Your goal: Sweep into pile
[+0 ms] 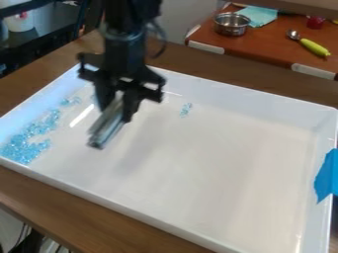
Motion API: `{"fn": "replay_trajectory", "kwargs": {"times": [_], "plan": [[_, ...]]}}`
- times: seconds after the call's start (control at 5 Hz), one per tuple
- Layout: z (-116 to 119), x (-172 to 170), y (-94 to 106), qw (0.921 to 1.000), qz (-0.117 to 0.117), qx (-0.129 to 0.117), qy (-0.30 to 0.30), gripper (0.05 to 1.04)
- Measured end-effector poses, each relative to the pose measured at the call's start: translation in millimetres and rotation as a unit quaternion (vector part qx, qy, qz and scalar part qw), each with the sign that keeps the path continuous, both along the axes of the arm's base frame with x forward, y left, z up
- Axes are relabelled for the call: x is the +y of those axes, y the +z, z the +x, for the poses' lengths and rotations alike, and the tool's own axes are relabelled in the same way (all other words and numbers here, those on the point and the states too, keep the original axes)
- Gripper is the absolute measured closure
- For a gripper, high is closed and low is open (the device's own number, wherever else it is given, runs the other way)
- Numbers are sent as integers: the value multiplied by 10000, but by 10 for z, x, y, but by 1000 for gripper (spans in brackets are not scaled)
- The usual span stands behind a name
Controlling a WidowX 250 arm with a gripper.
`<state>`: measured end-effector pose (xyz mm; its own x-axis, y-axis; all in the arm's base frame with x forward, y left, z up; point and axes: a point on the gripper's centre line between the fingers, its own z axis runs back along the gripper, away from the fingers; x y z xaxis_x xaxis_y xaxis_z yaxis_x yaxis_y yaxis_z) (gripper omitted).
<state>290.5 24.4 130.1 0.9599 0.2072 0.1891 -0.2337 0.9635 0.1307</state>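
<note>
The black gripper (120, 101) hangs over the left back part of a white tray (211, 163), shut on a grey, bar-like sweeping tool (107, 126). The tool slants down toward the front left; whether it touches the tray floor I cannot tell. Light blue clear beads (26, 143) lie heaped along the tray's left side, left of the tool. A few more beads (70, 101) lie behind that heap. Another small cluster of beads (186, 109) sits near the back wall, to the right of the gripper.
The tray's raised walls surround the work area on a brown wooden table (79, 222). Blue tape (326, 175) is on the right wall. Behind, an orange-brown surface (264, 44) bears a metal pot (231, 23), a teal cloth (259, 15) and a green-handled spoon (314, 47).
</note>
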Motion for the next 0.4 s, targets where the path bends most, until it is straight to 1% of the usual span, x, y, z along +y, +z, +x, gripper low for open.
{"fn": "replay_trajectory", "kwargs": {"times": [0.2, 0.4], "plan": [[164, -298, 49, 9999, -148, 30, -51, 711], [233, -464, -39, 9997, -189, 124, -105, 711]]}}
